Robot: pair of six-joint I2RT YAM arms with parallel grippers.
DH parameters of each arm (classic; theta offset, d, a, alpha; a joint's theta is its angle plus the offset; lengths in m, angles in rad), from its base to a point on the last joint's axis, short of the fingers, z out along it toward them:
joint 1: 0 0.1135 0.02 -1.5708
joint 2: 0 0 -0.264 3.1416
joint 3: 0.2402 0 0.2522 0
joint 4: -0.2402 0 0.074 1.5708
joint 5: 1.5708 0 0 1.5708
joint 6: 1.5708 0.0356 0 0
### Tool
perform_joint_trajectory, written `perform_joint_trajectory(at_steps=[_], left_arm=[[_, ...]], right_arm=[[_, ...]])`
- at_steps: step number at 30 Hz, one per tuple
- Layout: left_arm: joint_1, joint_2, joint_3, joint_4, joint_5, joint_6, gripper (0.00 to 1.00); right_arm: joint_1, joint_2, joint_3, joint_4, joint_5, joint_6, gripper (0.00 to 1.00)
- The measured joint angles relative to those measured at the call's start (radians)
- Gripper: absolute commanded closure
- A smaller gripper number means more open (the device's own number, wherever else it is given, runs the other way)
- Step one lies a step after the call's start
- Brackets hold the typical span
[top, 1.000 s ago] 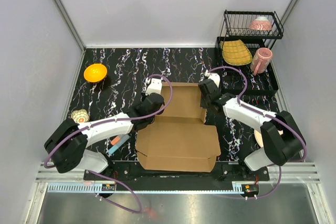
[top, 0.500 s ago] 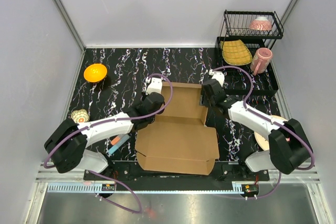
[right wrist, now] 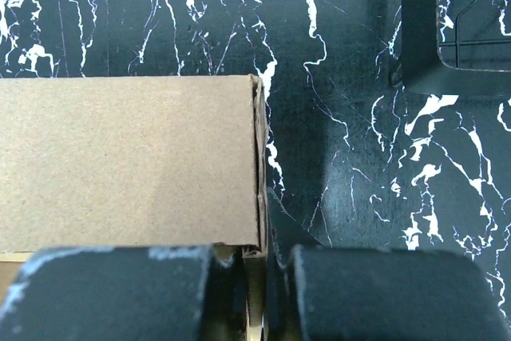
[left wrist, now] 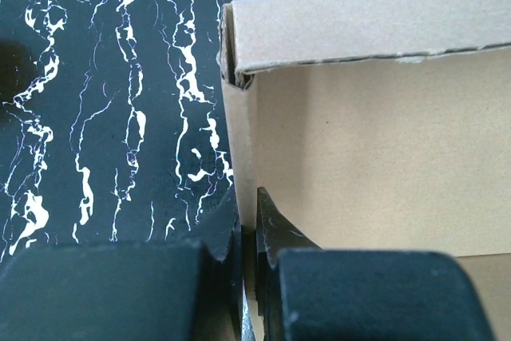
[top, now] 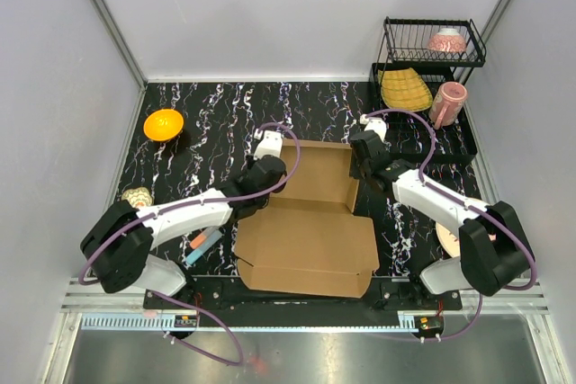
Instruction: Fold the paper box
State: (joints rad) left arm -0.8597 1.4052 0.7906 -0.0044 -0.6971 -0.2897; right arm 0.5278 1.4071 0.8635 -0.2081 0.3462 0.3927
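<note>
The dark marbled bench is being used to carry everything, and the paper box is being rested on the middle of it, just ahead of the arm bases. The box's broad near panel is being left flat and its far half is being shaped into a tray. Against the view of a second ago, the right arm is being seen further out and further back. The box's right edge is being shown further out with it, so the right side wall is being stood closer to upright, while the left side is being kept almost where it was. By that reading the side walls are being squared against the far wall, and the near panel is judged as not yet closed over. The left hand is being kept clamped on the left side wall, which is being pinched on edge just short of the folded far-left corner. The right hand is being kept clamped likewise on the right side wall near the far-right corner. The wire dish rack is being left well apart at the far right, and the orange bowl at the far left. The tips of both hands are being shown within the wrist views, but the depth of each grip cannot be told. A pale plate is being mostly hidden behind the right arm.
</note>
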Motion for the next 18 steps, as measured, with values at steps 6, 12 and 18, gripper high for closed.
perform_joint_trajectory(at_steps=[6, 12, 18], left_arm=[[0.004, 0.019, 0.035, -0.034, 0.01, -0.015, 1.0], [-0.009, -0.01, -0.081, 0.131, 0.016, -0.013, 1.0], [-0.023, -0.014, -0.246, 0.475, 0.013, 0.034, 1.0]], right_arm=[[-0.005, 0.0, 0.0, -0.007, 0.001, 0.0, 1.0], [-0.006, -0.049, -0.035, -0.008, -0.004, -0.013, 0.94], [-0.005, -0.154, -0.127, 0.051, -0.027, -0.038, 0.7]])
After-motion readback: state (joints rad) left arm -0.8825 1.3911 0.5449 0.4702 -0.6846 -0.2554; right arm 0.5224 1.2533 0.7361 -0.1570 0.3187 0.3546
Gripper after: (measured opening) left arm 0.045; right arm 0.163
